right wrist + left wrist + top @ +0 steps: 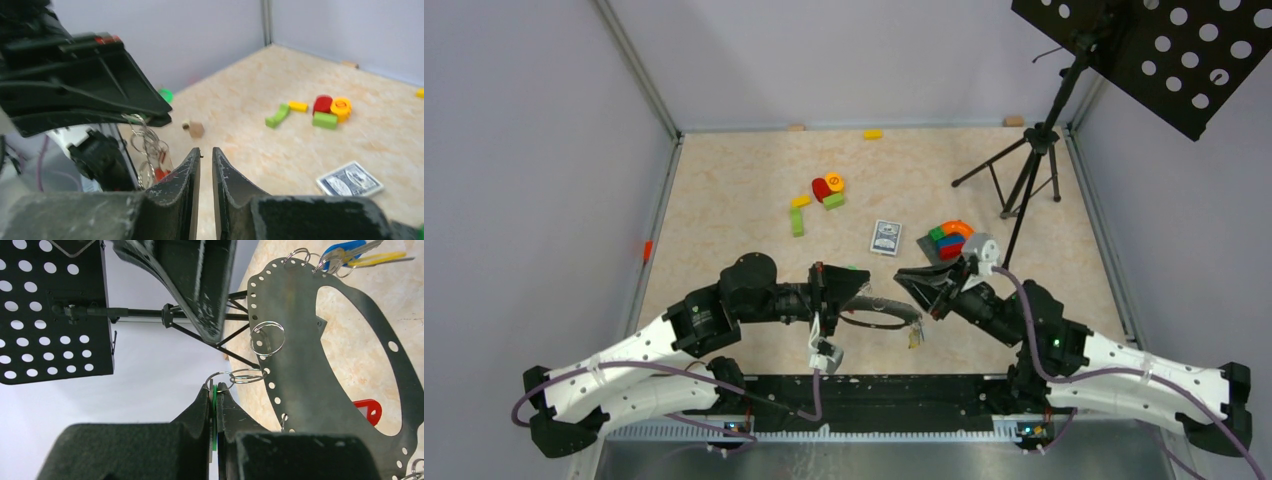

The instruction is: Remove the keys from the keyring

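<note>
Left gripper (214, 389) clamped tight on a green tag (214, 415) — small split rings (240, 376) link it to the keyring (295, 365), which sits between the two grippers. Blue and yellow keys (350, 252) are clipped at its far edge. Right gripper (206, 152): jaws a narrow slit — can't tell if it grips anything.

One keyring (300, 380), one card box (885, 237)
</note>
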Robot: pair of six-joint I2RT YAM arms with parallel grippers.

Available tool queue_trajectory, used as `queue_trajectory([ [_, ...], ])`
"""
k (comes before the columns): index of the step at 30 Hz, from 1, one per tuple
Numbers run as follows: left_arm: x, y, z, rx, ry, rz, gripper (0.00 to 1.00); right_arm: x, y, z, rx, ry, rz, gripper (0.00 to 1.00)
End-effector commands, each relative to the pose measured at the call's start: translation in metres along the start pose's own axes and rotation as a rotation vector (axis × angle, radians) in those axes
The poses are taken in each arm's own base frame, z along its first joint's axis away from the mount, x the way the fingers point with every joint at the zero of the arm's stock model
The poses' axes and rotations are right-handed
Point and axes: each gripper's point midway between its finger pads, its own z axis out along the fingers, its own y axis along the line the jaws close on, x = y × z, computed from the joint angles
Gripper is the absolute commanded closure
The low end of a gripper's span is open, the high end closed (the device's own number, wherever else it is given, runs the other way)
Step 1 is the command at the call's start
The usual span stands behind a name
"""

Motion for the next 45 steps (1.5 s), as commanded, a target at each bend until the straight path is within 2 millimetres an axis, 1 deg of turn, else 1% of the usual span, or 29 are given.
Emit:
queue_trajectory([
  [1,-0.011,0.040,-0.012,-0.121,-0.021,0.040,1.00,0.035,-0.010,-0.003,0.045,0.257,-0.123,0.87],
  [2,-0.011,0.040,-0.012,-0.120,-0.022,0.040,1.00,0.043,-0.003,-0.005,-0.007,0.307,-0.137,0.87],
  [3,-0.011,0.040,-0.012,-0.119,-0.020,0.040,1.00,0.048,0.009,-0.007,-0.082,0.337,-0.145,0.88],
  [4,-0.011,0.039,-0.012,-0.118,-0.020,0.039,1.00,0.050,0.025,-0.010,-0.183,0.353,-0.146,0.88],
  [5,-0.011,0.039,-0.012,-0.117,-0.019,0.038,1.00,0.048,0.041,-0.014,-0.276,0.346,-0.138,0.88],
  [7,-0.010,0.038,-0.011,-0.114,-0.017,0.038,1.00,0.034,0.067,-0.016,-0.416,0.270,-0.112,0.88],
  [8,-0.010,0.038,-0.011,-0.114,-0.018,0.038,1.00,0.027,0.076,-0.018,-0.457,0.230,-0.090,0.88],
  [11,-0.010,0.038,-0.011,-0.114,-0.020,0.036,1.00,0.010,0.091,-0.021,-0.535,0.141,-0.051,0.88],
  [13,-0.011,0.039,-0.010,-0.115,-0.023,0.036,1.00,0.003,0.092,-0.020,-0.536,0.108,-0.046,0.88],
  [14,-0.011,0.038,-0.010,-0.114,-0.024,0.036,1.00,0.001,0.089,-0.017,-0.511,0.092,-0.043,0.86],
  [17,-0.012,0.038,-0.009,-0.113,-0.028,0.035,1.00,-0.003,0.066,-0.004,-0.365,0.050,-0.031,0.82],
  [18,-0.012,0.039,-0.009,-0.113,-0.030,0.036,1.00,-0.003,0.059,-0.001,-0.323,0.039,-0.036,0.79],
  [21,-0.012,0.039,-0.009,-0.114,-0.034,0.037,1.00,0.001,0.047,0.006,-0.262,0.033,-0.073,0.68],
  [23,-0.013,0.039,-0.009,-0.115,-0.036,0.036,1.00,0.004,0.037,0.011,-0.211,0.035,-0.102,0.63],
  [25,-0.014,0.040,-0.009,-0.114,-0.040,0.036,1.00,0.004,0.031,0.014,-0.185,0.030,-0.131,0.59],
  [28,-0.015,0.040,-0.009,-0.114,-0.044,0.034,1.00,0.001,0.032,0.018,-0.191,0.011,-0.163,0.54],
  [31,-0.015,0.038,-0.008,-0.110,-0.047,0.031,1.00,0.002,0.043,0.022,-0.253,0.018,-0.181,0.50],
  [34,-0.015,0.039,-0.008,-0.110,-0.046,0.030,1.00,0.007,0.054,0.025,-0.316,0.041,-0.181,0.50],
  [36,-0.015,0.039,-0.008,-0.109,-0.047,0.030,1.00,0.012,0.058,0.027,-0.340,0.058,-0.182,0.49],
  [40,-0.015,0.039,-0.008,-0.110,-0.050,0.031,1.00,0.020,0.057,0.030,-0.342,0.073,-0.209,0.50],
  [45,-0.016,0.038,-0.008,-0.108,-0.051,0.029,1.00,0.019,0.056,0.030,-0.339,0.062,-0.207,0.52],
])
